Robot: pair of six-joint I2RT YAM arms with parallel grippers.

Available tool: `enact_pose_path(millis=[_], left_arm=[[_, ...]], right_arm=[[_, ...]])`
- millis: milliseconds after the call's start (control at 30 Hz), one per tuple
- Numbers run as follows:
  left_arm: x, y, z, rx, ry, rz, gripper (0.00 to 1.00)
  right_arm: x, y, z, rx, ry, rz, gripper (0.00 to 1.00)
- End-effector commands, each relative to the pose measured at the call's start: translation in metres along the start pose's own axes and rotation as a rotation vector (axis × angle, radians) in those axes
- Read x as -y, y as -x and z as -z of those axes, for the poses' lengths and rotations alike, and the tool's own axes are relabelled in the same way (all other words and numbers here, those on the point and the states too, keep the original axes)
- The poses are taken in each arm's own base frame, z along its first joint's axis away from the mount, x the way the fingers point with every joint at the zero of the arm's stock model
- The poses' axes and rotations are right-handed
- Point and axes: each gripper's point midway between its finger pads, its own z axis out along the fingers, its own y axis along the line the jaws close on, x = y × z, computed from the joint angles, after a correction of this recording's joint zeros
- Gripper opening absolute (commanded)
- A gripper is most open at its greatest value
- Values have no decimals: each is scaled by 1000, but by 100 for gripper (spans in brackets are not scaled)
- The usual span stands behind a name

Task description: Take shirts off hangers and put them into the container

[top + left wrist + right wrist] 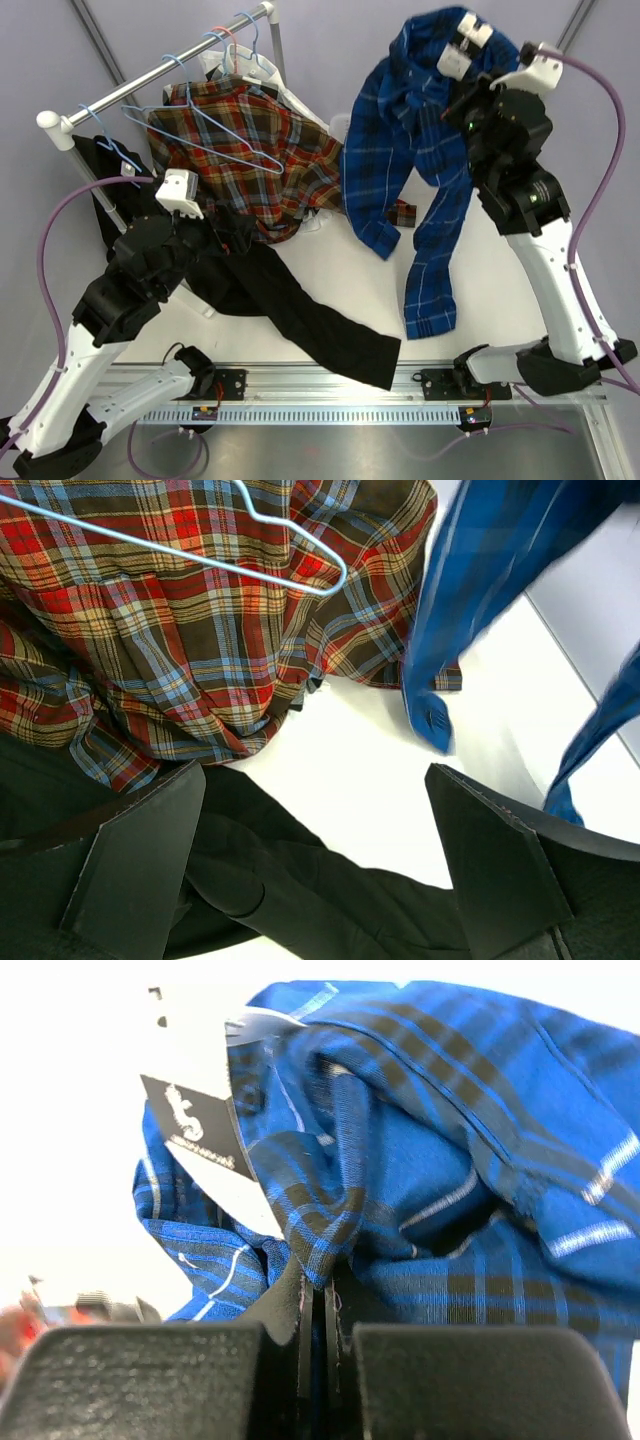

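Looks only partly done, with nothing seen going into the container and no sure sight of the container itself in any view. Grips a fold of the blue plaid shirt [400, 160] in the right gripper [318, 1325], jaws pinched tight on the cloth near its label. Holds it high over the far right of the table [360, 280], sleeves dangling above the surface, free of any hanger as far as can be told. Hovers the left gripper [312, 780] spread wide and empty, high above the black shirt [300, 320] sprawled toward the near edge. Finds the red-orange plaid shirt [250, 170] hanging beside it from the rail [150, 75], a light blue hanger [342, 578] lying across it — whether threaded through the cloth, cannot tell. Shows more hangers [240, 30] hooked on the rail, with a scrap of white fabric behind. Leaves, by this reading, every drop into the container to do — blue plaid first, then black, red-orange plaid and whatever hangs behind.
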Motion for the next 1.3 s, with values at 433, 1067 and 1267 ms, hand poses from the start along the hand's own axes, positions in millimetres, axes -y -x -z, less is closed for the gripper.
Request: enact_pose_path(millis=[433,1067,1267], left_arm=[[4,-1,0,11,-28,14,99],[-1,-10,-12,-21,12,-7,99],[2,-7,-13,-20,3,-4,99]], right_arm=[[-77,115,-143,541,192,47,0],[107,-285,-236,-354,-153,88,0],[115,-315,-231,-535,-149,117,27]])
